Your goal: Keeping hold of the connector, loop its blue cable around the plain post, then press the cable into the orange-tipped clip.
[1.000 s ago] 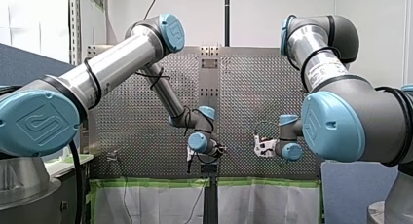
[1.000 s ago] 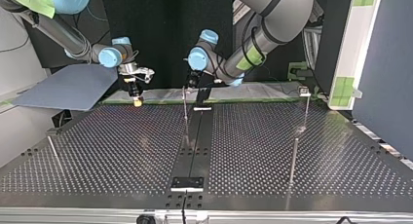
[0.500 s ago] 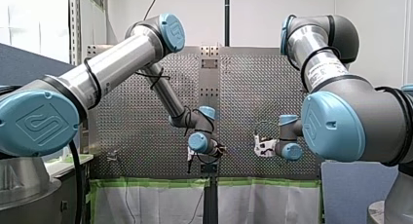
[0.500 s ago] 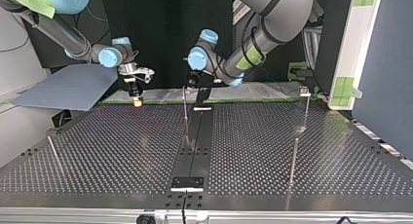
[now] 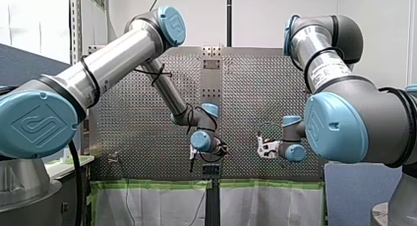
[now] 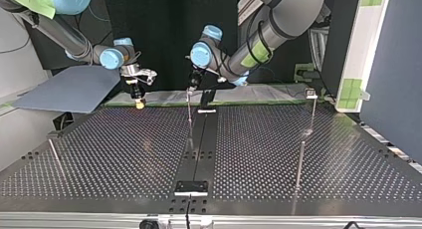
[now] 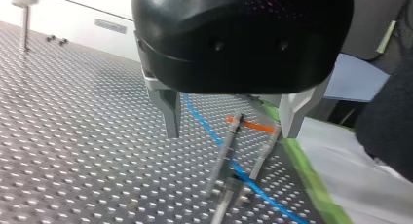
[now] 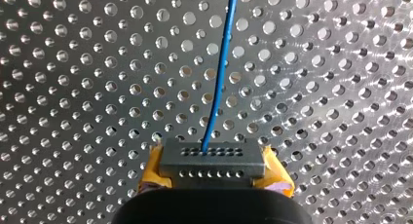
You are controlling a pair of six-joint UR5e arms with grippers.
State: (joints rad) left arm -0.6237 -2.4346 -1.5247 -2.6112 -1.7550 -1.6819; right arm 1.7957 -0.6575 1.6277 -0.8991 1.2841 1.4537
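Two metal fingers (image 7: 168,112) of my left gripper (image 7: 229,134) stand wide apart, with nothing held between them. Ahead of them and in their gap rises the orange-tipped clip (image 7: 248,125), a pair of thin prongs. The blue cable (image 7: 207,129) slants past the prongs and crosses low between them. Whether it is seated in the clip I cannot tell. Neither fingertip visibly touches cable or clip. A capped post (image 7: 24,12) stands well apart, far off to one side of this gripper.

My right gripper (image 8: 213,171) is closed narrowly on the connector (image 8: 213,158). Its yellow pads (image 8: 153,171) press the grey block's two ends, and the cable leaves the block's face and runs straight ahead over the perforated table (image 8: 73,63).

In the top view, the right gripper hangs at about ten o'clock, just above the table's far edge. The left gripper (image 6: 190,88) hangs near twelve o'clock over a thin upright. The two are apart.
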